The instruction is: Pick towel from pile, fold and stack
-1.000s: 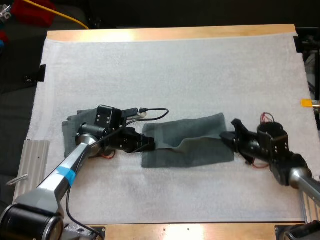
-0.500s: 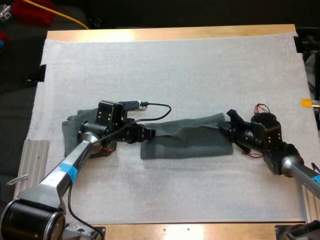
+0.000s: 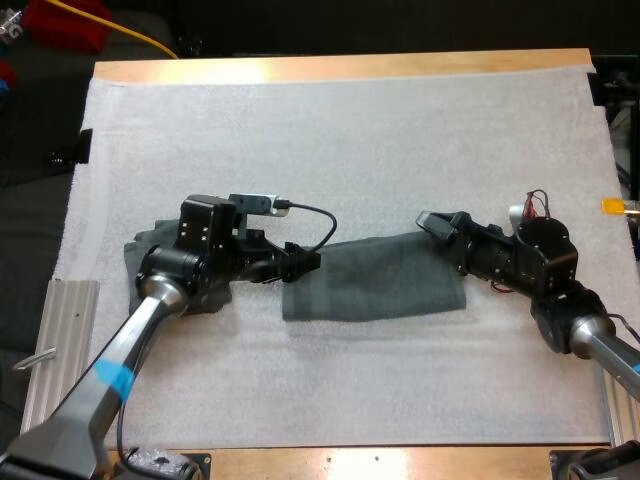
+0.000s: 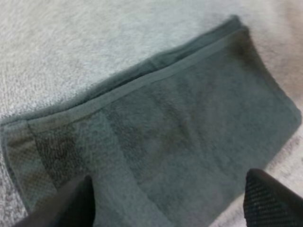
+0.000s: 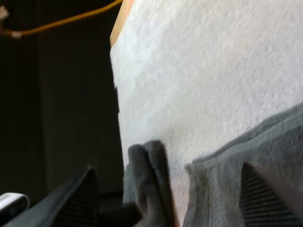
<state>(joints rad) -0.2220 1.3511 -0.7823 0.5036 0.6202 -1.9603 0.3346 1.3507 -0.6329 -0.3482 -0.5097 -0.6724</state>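
The left gripper's [image 3: 304,263] fingers [image 4: 71,205] stood apart, holding nothing, poised just over the left end of the folded towel [image 3: 375,282]. The right gripper's [image 3: 438,230] fingers [image 5: 270,198] were likewise spread and empty, at that towel's far right corner. The folded towel lay flat near the middle of the white mat [image 3: 330,130]. A stack of folded towels sat to the left, partly under the left arm.

One folded towel [image 3: 375,282] and one stack of folded towels, on one white mat [image 3: 350,130].
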